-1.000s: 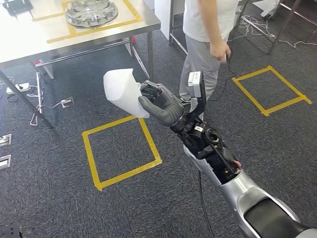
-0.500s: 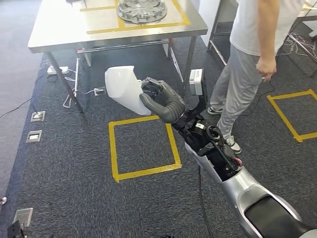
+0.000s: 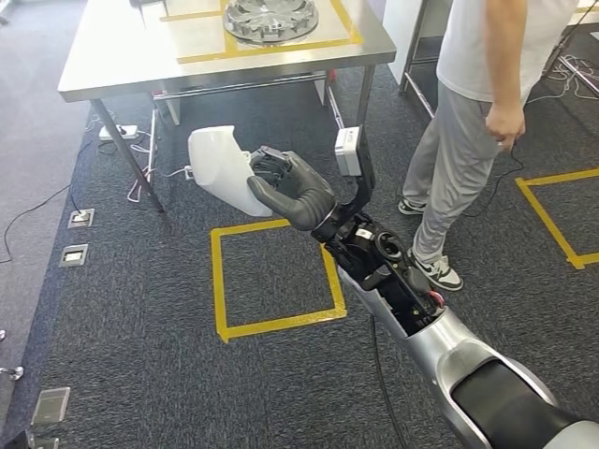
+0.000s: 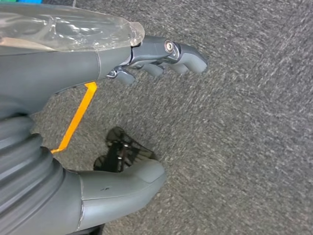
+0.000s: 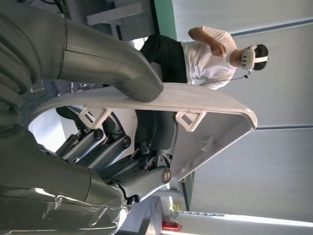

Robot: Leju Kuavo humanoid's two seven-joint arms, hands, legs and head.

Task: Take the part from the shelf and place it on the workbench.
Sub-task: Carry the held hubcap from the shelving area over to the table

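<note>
Since half a second back: whole scene stayed almost still, counter [image 3: 106,56] in nearly the same place, right hand [image 3: 291,187] and its load carried slightly toward 9 o'clock over the carpet. Held in that right hand: white part [image 3: 220,166], thumb pressed on its outer face, fingers [image 5: 110,147] curled under its ribbed inner side, clear of the counter and at about 6 o'clock from the counter's near edge. Just at 5 o'clock of the part, a yellow tape square [image 3: 277,276] on the floor. On the counter, a silver wheel cover [image 3: 269,17]. At 2 o'clock, a person [image 3: 480,103] standing. Left hand [image 4: 110,112] hanging above carpet, fingers [image 4: 166,54] spread, holding nothing.
</note>
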